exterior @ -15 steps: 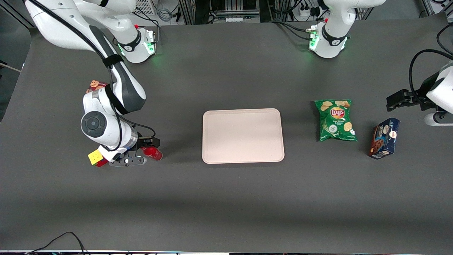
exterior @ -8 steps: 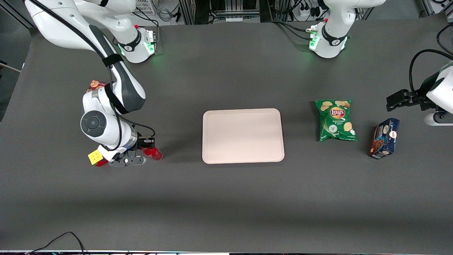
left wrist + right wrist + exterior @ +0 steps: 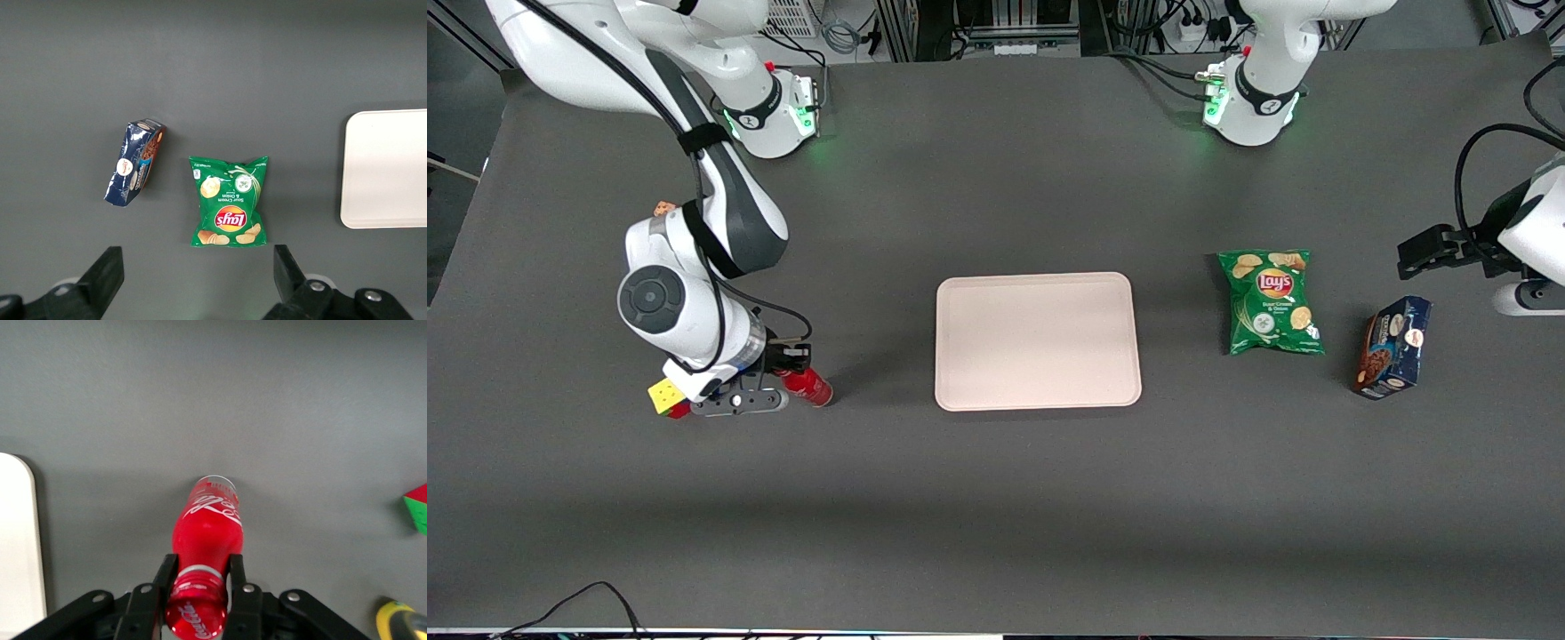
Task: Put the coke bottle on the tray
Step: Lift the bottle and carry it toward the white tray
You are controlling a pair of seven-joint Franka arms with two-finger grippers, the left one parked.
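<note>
The right arm's black two-finger gripper [image 3: 199, 581] is clamped on the neck of the glossy all-red plastic coke bottle [image 3: 204, 540], just under its red cap. That bottle [image 3: 809, 386] is upright, its base toward the matte dark grey table [image 3: 996, 516]. Just beside it lies a small multicoloured puzzle cube [image 3: 664, 396]. The large flat pale beige-pink tray [image 3: 1037, 341], rounded at its corners with a low raised rim, sits bare at the table's middle.
</note>
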